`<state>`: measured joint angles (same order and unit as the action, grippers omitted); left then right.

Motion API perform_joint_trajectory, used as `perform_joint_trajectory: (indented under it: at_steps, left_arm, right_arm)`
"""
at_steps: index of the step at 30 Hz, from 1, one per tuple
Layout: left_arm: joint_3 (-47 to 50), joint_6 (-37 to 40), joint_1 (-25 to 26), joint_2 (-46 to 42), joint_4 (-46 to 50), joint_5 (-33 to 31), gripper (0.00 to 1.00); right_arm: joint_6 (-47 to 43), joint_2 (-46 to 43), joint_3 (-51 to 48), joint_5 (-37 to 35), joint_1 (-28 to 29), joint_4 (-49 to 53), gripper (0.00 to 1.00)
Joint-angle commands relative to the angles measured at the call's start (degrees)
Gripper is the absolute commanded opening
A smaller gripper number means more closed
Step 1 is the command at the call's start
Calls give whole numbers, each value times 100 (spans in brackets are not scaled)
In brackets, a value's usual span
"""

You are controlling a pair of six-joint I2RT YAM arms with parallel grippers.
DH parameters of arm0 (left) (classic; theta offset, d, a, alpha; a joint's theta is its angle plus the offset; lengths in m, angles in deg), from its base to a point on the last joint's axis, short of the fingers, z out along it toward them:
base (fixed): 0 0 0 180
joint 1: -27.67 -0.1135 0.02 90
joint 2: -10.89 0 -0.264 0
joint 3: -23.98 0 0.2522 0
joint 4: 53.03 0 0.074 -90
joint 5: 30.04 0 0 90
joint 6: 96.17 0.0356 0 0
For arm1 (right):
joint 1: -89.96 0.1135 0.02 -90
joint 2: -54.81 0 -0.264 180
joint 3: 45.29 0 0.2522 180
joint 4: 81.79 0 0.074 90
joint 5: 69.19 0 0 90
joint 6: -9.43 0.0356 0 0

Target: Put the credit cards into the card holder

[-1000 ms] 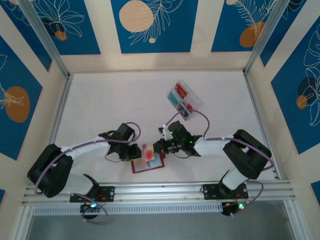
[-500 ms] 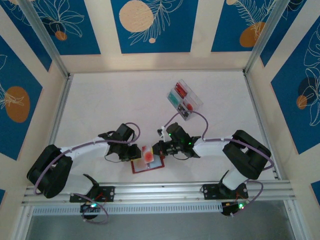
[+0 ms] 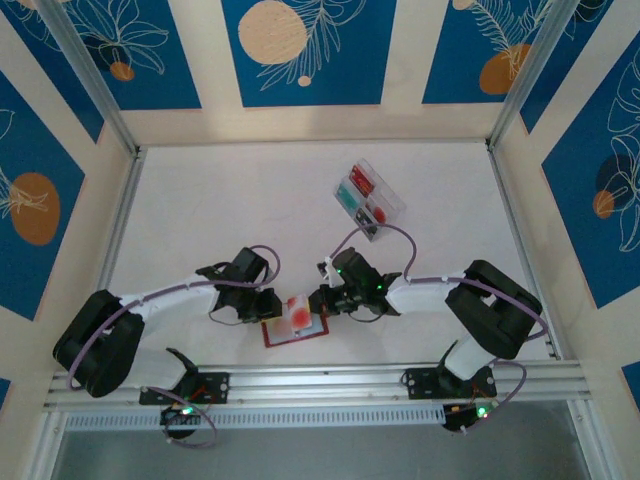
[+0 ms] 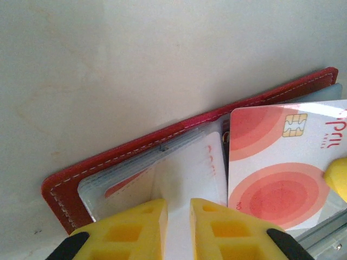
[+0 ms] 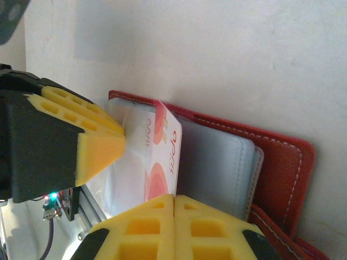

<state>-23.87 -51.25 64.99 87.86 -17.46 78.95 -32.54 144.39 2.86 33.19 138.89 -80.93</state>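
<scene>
Right end effector (image 5: 173,200) is clamped shut on a red-and-white credit card (image 5: 162,146), held edge-down over the open card holder (image 5: 271,157) near the counter's (image 5: 217,49) front edge. Left end effector (image 4: 178,208), narrow, is part open over a clear pocket leaf (image 4: 181,168). The card could miss the slot mouth and skate across the leaf, or the leaf could slip free.

Two jointed arms, left arm (image 3: 165,293) and right arm (image 3: 425,290): white tube links, bulky black joint housings, black wrist blocks. A thin purple cable (image 3: 270,262) loops along each (wrist end back toward the shoulder). Small green lights (image 3: 345,268) glow on the right wrist and at both bases. Left hand (image 3: 268,304) and right hand (image 3: 320,298): black finger bodies, bright yellow pads (image 4: 135,230) moulded with square recesses, flat inner faces.
</scene>
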Motion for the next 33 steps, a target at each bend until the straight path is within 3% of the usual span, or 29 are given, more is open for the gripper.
perform_joint_trajectory:
  at_steps: [1,33]
  left_arm:
    - [150,-60,46,-59,159,-149,19]
    - [223,-80,30,-85,95,-162,19]
  right_arm:
    - [-61,-8,120,-53,73,346,0]
    - [-362,374,561,568,108,1335,0]
